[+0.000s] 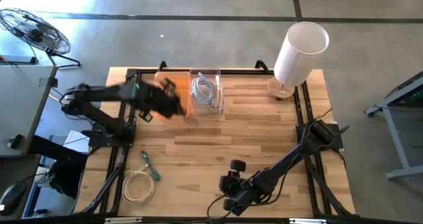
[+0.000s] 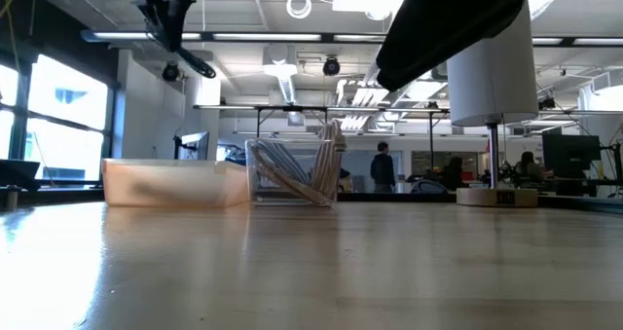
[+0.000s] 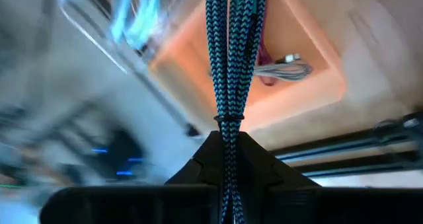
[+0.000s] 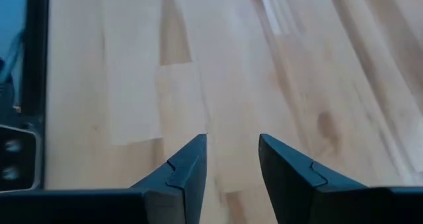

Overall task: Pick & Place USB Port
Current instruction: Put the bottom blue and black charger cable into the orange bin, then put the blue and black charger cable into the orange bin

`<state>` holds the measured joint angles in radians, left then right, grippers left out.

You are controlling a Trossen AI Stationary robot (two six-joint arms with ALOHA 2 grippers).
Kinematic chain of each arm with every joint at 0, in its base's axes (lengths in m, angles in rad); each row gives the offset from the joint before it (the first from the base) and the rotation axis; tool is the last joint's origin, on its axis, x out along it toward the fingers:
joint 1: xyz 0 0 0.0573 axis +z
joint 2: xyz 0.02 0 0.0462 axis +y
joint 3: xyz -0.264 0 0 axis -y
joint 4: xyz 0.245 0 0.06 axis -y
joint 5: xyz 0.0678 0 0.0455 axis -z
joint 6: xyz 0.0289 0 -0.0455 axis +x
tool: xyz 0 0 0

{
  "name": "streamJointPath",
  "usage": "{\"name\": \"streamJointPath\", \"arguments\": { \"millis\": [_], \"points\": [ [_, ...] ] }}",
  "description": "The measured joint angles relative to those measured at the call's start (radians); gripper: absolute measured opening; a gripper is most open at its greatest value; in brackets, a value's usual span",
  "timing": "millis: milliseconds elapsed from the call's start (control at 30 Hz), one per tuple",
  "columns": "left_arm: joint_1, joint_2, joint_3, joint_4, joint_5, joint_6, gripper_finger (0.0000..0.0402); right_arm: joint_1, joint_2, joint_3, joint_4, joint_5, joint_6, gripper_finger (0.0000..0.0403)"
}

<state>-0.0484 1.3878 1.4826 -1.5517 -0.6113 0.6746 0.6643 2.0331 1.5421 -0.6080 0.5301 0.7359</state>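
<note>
My left gripper (image 3: pixel 228 137) is shut on a blue braided cable bundle (image 3: pixel 231 52) and hovers above the orange bin (image 3: pixel 198 62), which stands near the table's far edge (image 1: pixel 168 85). A grey-white cable (image 3: pixel 284 69) and a pink one lie in that bin. In the high view the left gripper (image 1: pixel 173 104) is blurred beside the clear bin (image 1: pixel 206 92), which holds a white cable. My right gripper (image 4: pixel 231 148) is open over bare wood near the table's near edge (image 1: pixel 230 183). My left gripper pinches the blue braided cable bundle between its two fingers, just behind the small tie (image 3: pixel 228 120) that binds its strands. The fingers come from above, pointing down. The bundle is lifted clear and hangs below the fingers over the orange bin, its several strands running straight.
A white lamp (image 1: pixel 297 49) stands at the far right corner. A coiled white cable (image 1: pixel 137 186) and a teal cable (image 1: pixel 149 164) lie near the left near corner. In the low view the orange bin (image 2: pixel 175 184) and the clear bin (image 2: pixel 292 174) stand side by side.
</note>
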Motion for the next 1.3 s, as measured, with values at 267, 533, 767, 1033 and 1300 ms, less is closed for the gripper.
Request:
{"name": "streamJointPath", "arguments": {
  "millis": [267,533,767,1033,1300],
  "points": [
    [0.353,-0.019,0.0,0.112,0.246,0.116,0.001,-0.029,0.0,0.0,-0.034,0.003,-0.068,0.0129],
    [0.523,0.059,0.0,0.215,0.379,0.16,0.0044,-0.062,0.0,0.0,-0.103,-0.007,-0.087,0.0129],
    [0.606,0.132,-0.086,0.244,0.385,0.174,0.0119,-0.071,0.0,0.0,-0.14,0.01,-0.113,0.0129],
    [0.618,0.151,-0.212,0.262,0.347,0.21,0.0129,-0.076,0.0,0.0,-0.146,0.065,-0.117,0.0129],
    [0.618,0.145,-0.206,0.0,0.601,0.066,0.013,-0.099,0.0,0.0,-0.143,0.068,-0.117,0.0129]
  ]
}}
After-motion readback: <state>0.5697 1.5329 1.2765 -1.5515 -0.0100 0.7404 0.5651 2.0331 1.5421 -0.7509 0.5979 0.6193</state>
